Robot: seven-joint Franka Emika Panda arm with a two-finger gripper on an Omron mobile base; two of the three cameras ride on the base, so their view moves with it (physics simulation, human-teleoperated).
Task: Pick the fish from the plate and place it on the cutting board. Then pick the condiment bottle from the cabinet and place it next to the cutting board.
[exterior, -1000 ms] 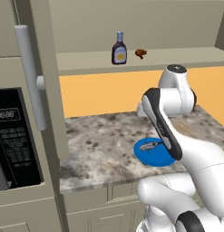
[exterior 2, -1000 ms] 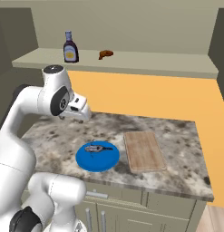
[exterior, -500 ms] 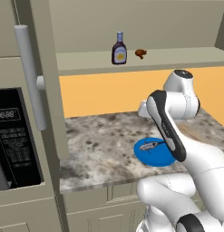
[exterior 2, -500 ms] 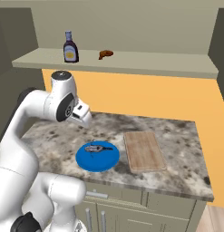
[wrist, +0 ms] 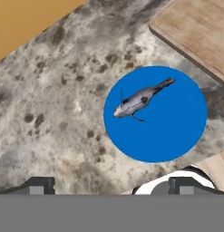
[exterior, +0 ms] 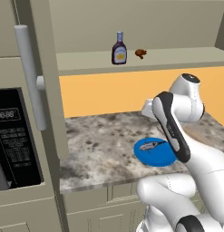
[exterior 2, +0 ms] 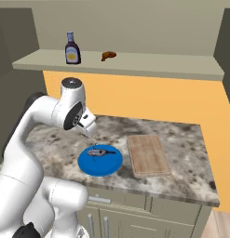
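Arm's swung toward the plate (wrist: 177, 131); gripper (wrist: 109, 185) fingers spread, empty. fish (wrist: 140, 100) unpicked, condiment bottle (exterior: 119, 48) still shelved.

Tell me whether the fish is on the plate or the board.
On the plate: the fish lies on the blue plate, apart from the bare cutting board.

Both base views look forward and down from behind the arm, one from its left, one from its right, sharing the counter (exterior: 99, 140), the blue plate (exterior 2: 100, 161) and the cabinet (exterior 2: 135, 60) shelf. The hand view looks down on the plate from close above.
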